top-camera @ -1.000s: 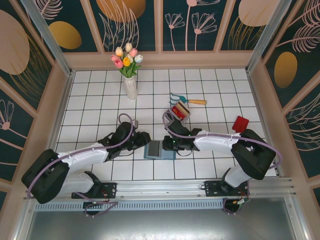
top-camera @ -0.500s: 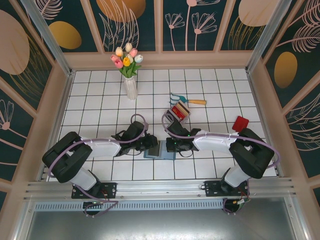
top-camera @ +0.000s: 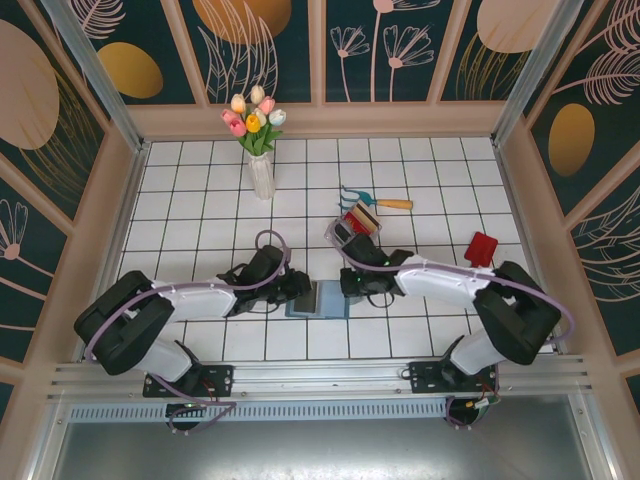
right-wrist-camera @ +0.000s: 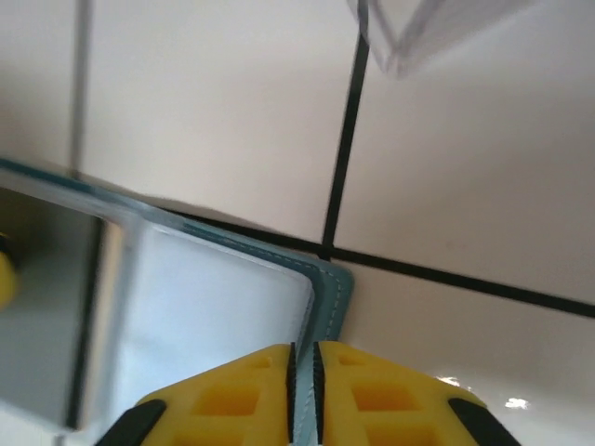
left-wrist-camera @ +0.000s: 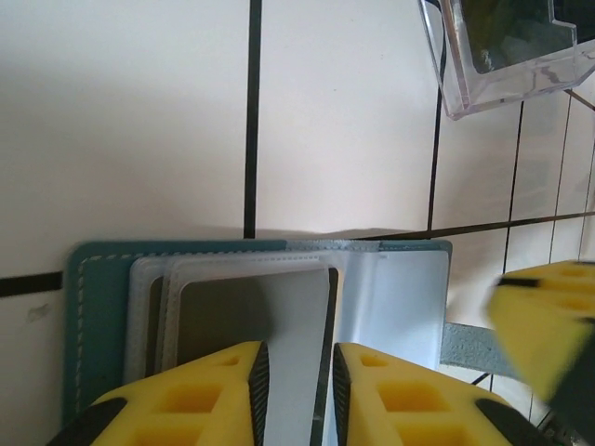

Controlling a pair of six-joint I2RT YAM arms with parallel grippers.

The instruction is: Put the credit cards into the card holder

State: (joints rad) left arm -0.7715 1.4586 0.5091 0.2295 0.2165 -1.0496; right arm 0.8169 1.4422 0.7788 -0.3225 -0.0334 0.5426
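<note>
From above, the left gripper (top-camera: 303, 290) has come down a little over the last second. It now sits at the left edge of the flat teal-blue folding card holder (top-camera: 335, 308), which lies open on the white tiled table (top-camera: 180, 200) between the two arms. The right gripper (top-camera: 348, 287) has shifted to the right and is now over the holder's right edge. A small red plastic card (top-camera: 482, 246) lies well apart to the right. A clear plastic tray (top-camera: 345, 232) with red and yellow contents stands just beyond the holder.

On the left wrist, the yellow fingers stand narrow, with just a slim slot between them. They are right over a thin grey card (left-wrist-camera: 260, 307) that lies in the holder's clear pocket. I cannot tell whether they are pinching it or only pressing it.

On the right wrist, the fingers are nearly together, and the card holder's right edge (right-wrist-camera: 330, 279) lies below them, not held. The grey card (right-wrist-camera: 46, 279) shows at the left.

So I judge that the holder has been laid open and the right arm is now moving away from it. The red card on the table is not yet in.
</note>
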